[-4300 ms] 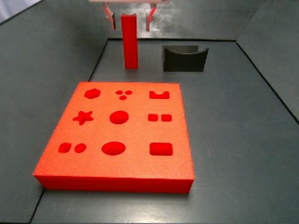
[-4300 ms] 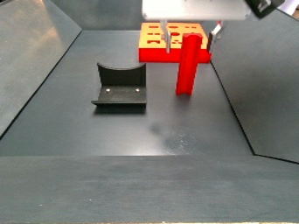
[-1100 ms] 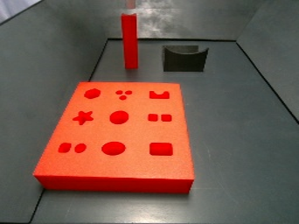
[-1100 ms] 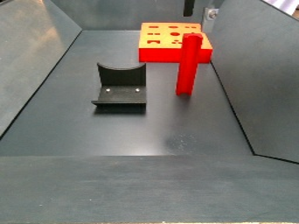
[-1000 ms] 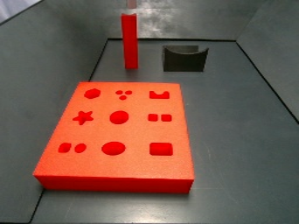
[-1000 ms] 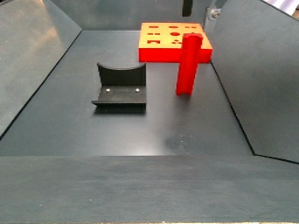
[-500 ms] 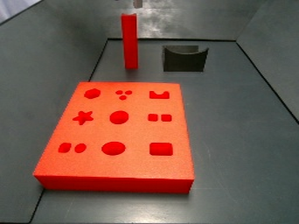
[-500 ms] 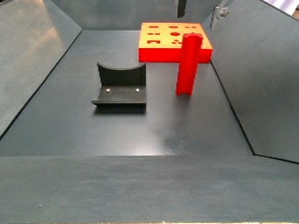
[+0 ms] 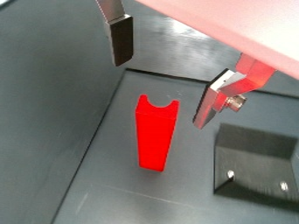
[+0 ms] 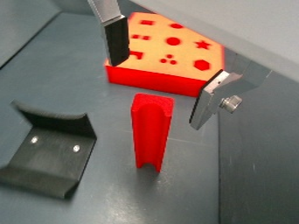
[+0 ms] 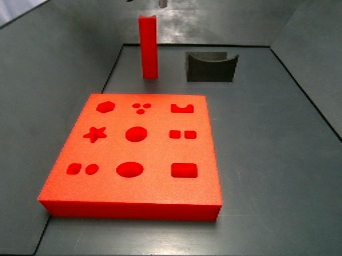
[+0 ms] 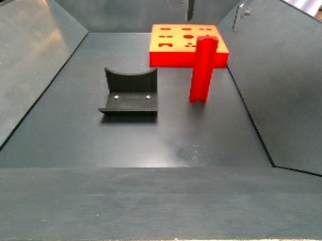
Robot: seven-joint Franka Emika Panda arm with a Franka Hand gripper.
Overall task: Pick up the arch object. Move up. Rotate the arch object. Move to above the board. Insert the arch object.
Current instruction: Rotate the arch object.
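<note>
Wrist view: end effector (image 10: 158, 74) above dark floor (image 10: 105, 197)

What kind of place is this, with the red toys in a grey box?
Probably a robot test bench: a bare grey walled floor, a red board with cut shapes, a standing arch object, and the open end effector above it.

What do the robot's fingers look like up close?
The gripper, up above the standing arch object, has two fingers. Each is a flat silver metal plate with a dark pad on its inner face. One plate is fixed on with a small round silver bolt. Above them a pale, blurry part of the gripper body shows. No cables or markings are visible.
</note>
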